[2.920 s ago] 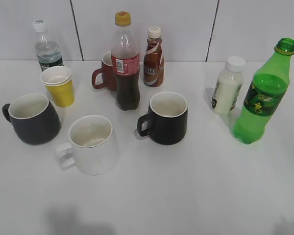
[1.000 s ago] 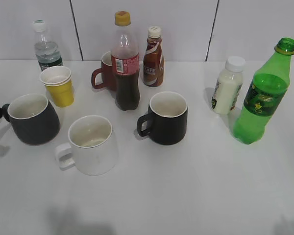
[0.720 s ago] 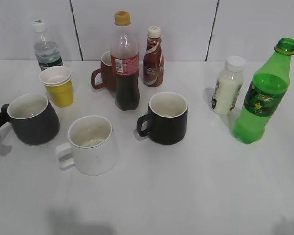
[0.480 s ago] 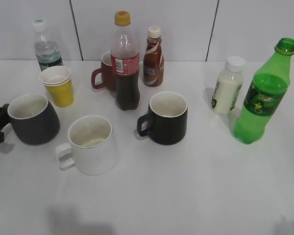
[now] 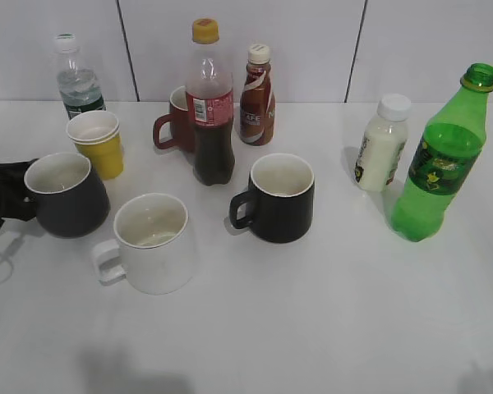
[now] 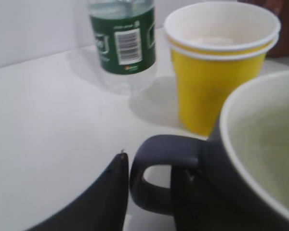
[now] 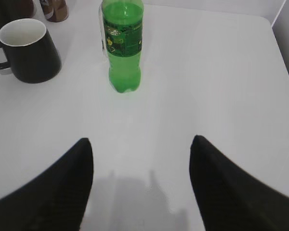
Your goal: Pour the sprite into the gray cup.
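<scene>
The sprite (image 5: 440,164) is a tall green bottle with a green cap. It stands upright at the right of the table and also shows in the right wrist view (image 7: 123,43). The gray cup (image 5: 66,195) sits at the left, empty, with a cream inside. My left gripper (image 5: 4,197) is at its left side, shut on the cup's loop handle. In the left wrist view one finger is outside the handle and one is through it (image 6: 154,168), with the gray cup (image 6: 250,168) to the right. My right gripper (image 7: 139,144) is open and empty, well short of the sprite, and out of the exterior view.
A white mug (image 5: 152,242) and a black mug (image 5: 281,197) stand mid-table. A cola bottle (image 5: 210,107), a red-brown mug (image 5: 177,123) and a coffee bottle (image 5: 257,86) stand behind them. A yellow cup (image 5: 99,144) and a water bottle (image 5: 78,78) are behind the gray cup. A white milk bottle (image 5: 382,144) is beside the sprite.
My left gripper came in from the left edge and closed on the gray cup's handle. The cup has shifted a little to the right. The sprite has not moved.
</scene>
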Robot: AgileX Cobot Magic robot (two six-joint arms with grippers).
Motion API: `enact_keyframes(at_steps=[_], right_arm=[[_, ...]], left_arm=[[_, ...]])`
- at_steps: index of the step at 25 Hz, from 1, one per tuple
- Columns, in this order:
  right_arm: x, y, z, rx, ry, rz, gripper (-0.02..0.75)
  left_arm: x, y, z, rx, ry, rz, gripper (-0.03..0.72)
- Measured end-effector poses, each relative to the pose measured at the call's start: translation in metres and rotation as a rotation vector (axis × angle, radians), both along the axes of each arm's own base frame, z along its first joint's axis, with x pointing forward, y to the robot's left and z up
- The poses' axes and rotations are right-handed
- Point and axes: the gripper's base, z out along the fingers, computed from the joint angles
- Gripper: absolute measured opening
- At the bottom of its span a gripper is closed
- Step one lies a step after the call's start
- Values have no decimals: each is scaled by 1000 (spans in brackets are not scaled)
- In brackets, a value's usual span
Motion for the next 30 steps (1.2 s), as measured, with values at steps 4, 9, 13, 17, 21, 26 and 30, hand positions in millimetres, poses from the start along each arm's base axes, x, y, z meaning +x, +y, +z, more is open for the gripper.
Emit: enact_keyframes(at_steps=[4, 9, 13, 17, 21, 26, 30], right_arm=[[0, 0, 0, 0, 0, 0, 473], [0, 0, 0, 0, 0, 0, 472], [0, 1, 0, 9, 2, 6, 472], [-1, 5, 0, 47, 9, 39, 472], [6, 7, 8, 53, 9, 44, 470], [29, 12, 28, 89, -129, 47, 468], [47, 16, 34, 88, -150, 47, 454]], left_arm=[[7, 0, -2, 6, -10, 2, 59], [7, 0, -4, 10, -1, 8, 47], [1, 0, 1, 19, 11, 21, 47], [-14, -1, 14, 32, 22, 40, 47], [-34, -2, 34, 38, 10, 84, 47], [-59, -4, 46, 66, 43, 103, 47], [-74, -3, 41, 47, 97, 167, 47]])
